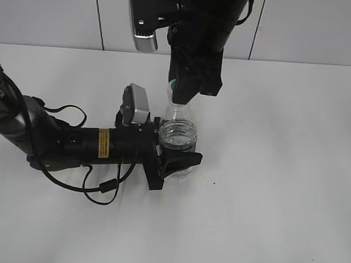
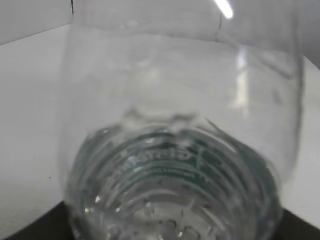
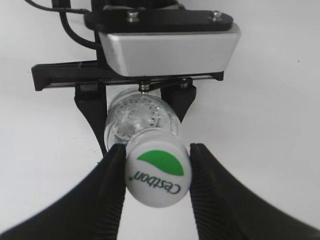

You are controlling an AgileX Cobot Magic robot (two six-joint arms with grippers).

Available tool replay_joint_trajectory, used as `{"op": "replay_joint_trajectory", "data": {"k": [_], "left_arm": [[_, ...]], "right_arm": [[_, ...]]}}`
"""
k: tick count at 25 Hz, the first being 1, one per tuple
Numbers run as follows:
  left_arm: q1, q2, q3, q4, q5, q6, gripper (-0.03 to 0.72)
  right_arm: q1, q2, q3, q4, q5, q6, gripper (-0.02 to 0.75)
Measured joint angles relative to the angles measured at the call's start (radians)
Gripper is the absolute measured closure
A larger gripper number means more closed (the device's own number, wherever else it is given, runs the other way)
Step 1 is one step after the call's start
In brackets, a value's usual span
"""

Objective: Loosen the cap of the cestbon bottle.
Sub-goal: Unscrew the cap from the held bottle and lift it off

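Observation:
The clear cestbon bottle (image 1: 180, 118) stands upright on the white table. My left gripper (image 1: 177, 159) reaches in from the left and is shut on its lower body. In the left wrist view the bottle (image 2: 180, 150) fills the frame, with its green label blurred. My right gripper (image 1: 181, 97) comes down from above. In the right wrist view its two black fingers (image 3: 157, 165) press on both sides of the cap (image 3: 158, 172), which is white with a green patch and the word Cestbon. Only a sliver of the cap (image 1: 173, 83) shows in the exterior view. The bottle's shoulder (image 3: 142, 117) shows below the cap.
The white table (image 1: 281, 175) lies all around the bottle, with a pale wall behind. The left arm and its cables (image 1: 72, 142) lie across the table's left side. The left wrist camera housing (image 3: 167, 47) sits just left of the bottle.

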Motion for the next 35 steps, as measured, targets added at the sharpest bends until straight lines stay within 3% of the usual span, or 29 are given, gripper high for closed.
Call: {"op": "replay_joint_trajectory", "data": {"k": [8,20,35], "left_arm": [[0.0,0.0,0.0,-0.002,0.001,-0.006,0.288],[0.0,0.0,0.0,-0.002,0.001,-0.007,0.288],[0.0,0.0,0.0,-0.004,0.002,-0.007,0.288]], "right_arm": [[0.001,-0.002,-0.002,-0.006,-0.001,-0.195,0.442],[0.003,-0.075,0.0,0.019,-0.001,-0.165,0.442],[0.003,-0.2,0.0,0.001,0.0,0.813,0.443]]}}
